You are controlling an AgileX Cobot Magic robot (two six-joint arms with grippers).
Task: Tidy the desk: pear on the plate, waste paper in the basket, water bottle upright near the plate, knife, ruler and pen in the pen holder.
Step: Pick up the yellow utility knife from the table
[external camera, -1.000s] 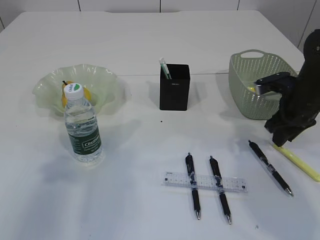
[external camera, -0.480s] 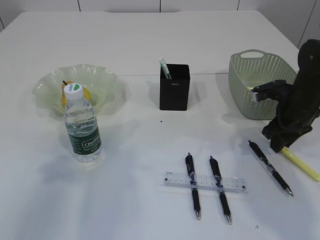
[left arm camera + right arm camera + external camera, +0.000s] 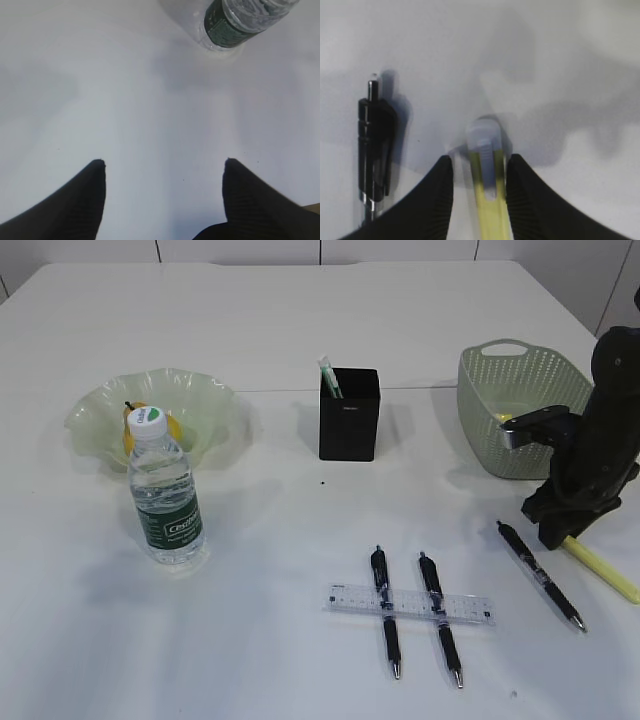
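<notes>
The white table (image 3: 300, 330) is shown from the front at a slant. At its left stands a pale green wavy plate (image 3: 205, 405) with the pear (image 3: 135, 425) lying in it, partly hidden by the water bottle (image 3: 166, 502), which stands upright just in front of the plate. A black pen holder (image 3: 349, 415) is seen at the centre, with a pale green item (its kind cannot be told) sticking out at its left corner. The green basket (image 3: 505, 405) stands at the right.

Near the front edge a clear ruler (image 3: 410, 604) lies across two black pens (image 3: 386, 610) (image 3: 441, 618). A third black pen (image 3: 540, 575) lies further right, just beside the yellow knife (image 3: 605, 570).

The right gripper (image 3: 556, 530) is lowered onto the upper end of the knife. In the right wrist view its jaws are seen on either side of the knife (image 3: 489, 200), whose grey end cap (image 3: 484, 137) shows beyond the fingers (image 3: 432, 200); they are part open, not yet gripping the handle. The third pen (image 3: 374, 145) lies just left of them.

In the left wrist view the left gripper (image 3: 164, 165) is held wide apart over bare table, grasping nothing, with the bottle's base (image 3: 235, 25) well ahead of it.
</notes>
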